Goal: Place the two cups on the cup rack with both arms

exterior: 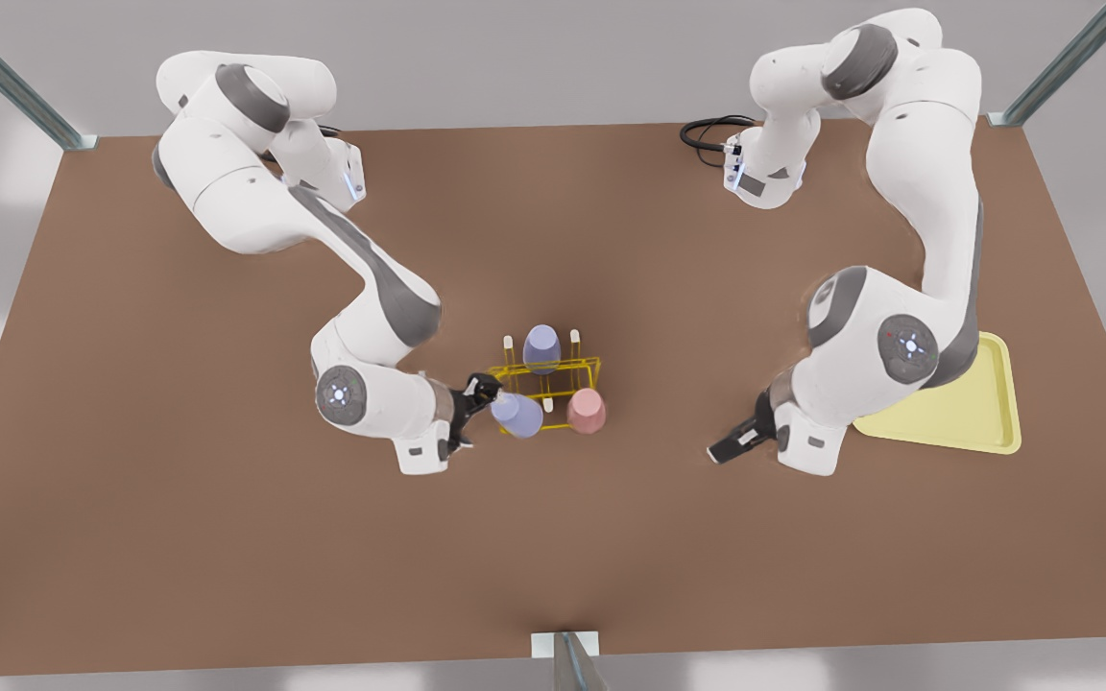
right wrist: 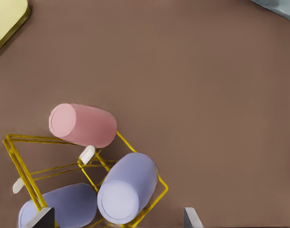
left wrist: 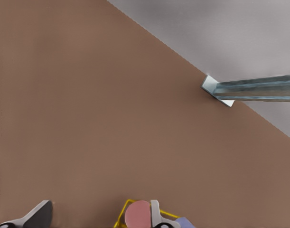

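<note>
Table: a brown tabletop (exterior: 227, 537) carries everything, with a metal post (left wrist: 256, 89) at its corner.
Cup rack: the yellow wire cup rack (exterior: 553, 379) stands mid-table between the two arms, its white-tipped pegs (right wrist: 87, 154) upright.
Pink cup: the salmon pink cup (exterior: 587, 411) sits on the rack's near corner towards the front view's right.
Lavender cups: the near lavender cup (exterior: 516, 415) is on the rack's other near corner. The far lavender cup (exterior: 541, 347) is on the rack's back side.
Right gripper: the right gripper (exterior: 481, 389), on the front view's left, is just beside the near lavender cup. Its fingers (right wrist: 40, 217) are spread wide on either side of that cup, which sits loose between them.
Left gripper: the left gripper (exterior: 731, 446) waits high over bare table, well apart from the rack, its fingers (left wrist: 38, 216) parted and empty.
Tray: a flat pale yellow tray (exterior: 975, 413) lies behind the left arm.
</note>
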